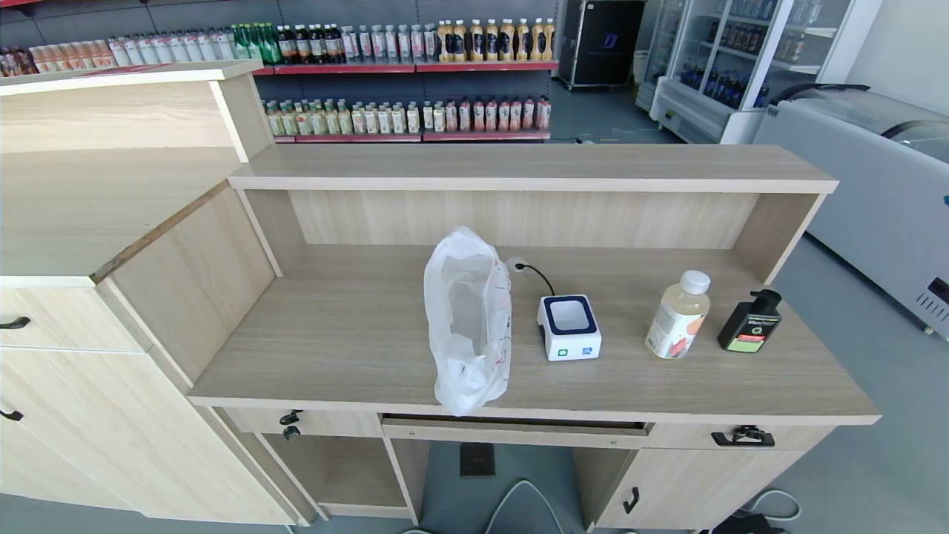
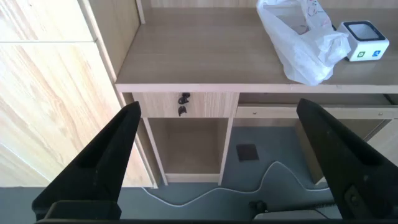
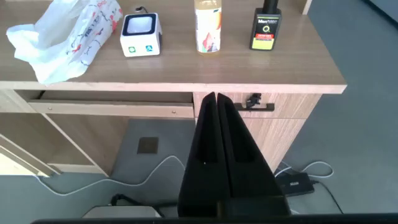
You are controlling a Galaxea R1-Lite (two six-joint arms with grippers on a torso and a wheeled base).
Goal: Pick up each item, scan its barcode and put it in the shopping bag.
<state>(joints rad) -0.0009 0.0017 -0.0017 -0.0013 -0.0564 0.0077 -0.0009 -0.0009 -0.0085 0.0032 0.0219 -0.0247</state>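
Shopping bag (image 1: 468, 319), scanner and two bottles all sat on the wooden counter (image 1: 348, 348) in front of you, spread in a row from left to right. The bag was the largest of them: thin translucent white plastic with some red print, standing upright with its mouth open toward the top. It stood close to the counter's front edge, and its lower end bulged slightly over that edge. Your left gripper (image 2: 219, 104) hung above counter height in front of the left drawer, its fingers spread wide apart with nothing between them. Your right gripper (image 3: 216, 99) hung high before the right drawer, its fingers pressed together on nothing. Just beside the bag, on its right, you had the scanner (image 1: 569, 326), a white box with a dark blue frame around its top window. Farther right stood the juice bottle (image 1: 678, 315), upright, with pale yellow liquid, a white cap and a printed label. Near it on the right, toward the counter's end, was the black pump bottle (image 1: 750, 322), also upright, with a green and red label. A black cable (image 1: 540, 278) ran from the scanner back to a hole in the counter top. A small bunch of keys (image 1: 290, 424) hung from the left drawer's lock.
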